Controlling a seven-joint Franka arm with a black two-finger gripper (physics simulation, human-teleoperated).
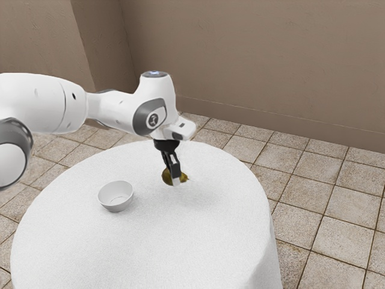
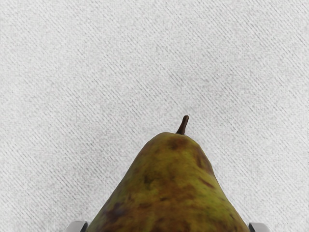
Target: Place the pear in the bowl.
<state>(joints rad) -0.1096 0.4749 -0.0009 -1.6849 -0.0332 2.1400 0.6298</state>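
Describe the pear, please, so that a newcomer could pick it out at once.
On the round, white-covered table, follow the white arm down to its black hand. The pear is gripped there, yellow-green with brown blotches, tapering to a dark stem. Unlike the plain white bowl toward the exterior view's left, it is a solid, mottled fruit.

1. Our arm (image 1: 42, 102) reaches in from the exterior view's left — its forearm roughly level, its wrist (image 1: 157, 114) bent downward.
2. Our gripper (image 1: 172, 179) points down over the table (image 1: 198, 241), inward from the edge farthest from the exterior camera.
3. Our fingers (image 1: 175, 170) stand apart — closed on a load, one against either side.
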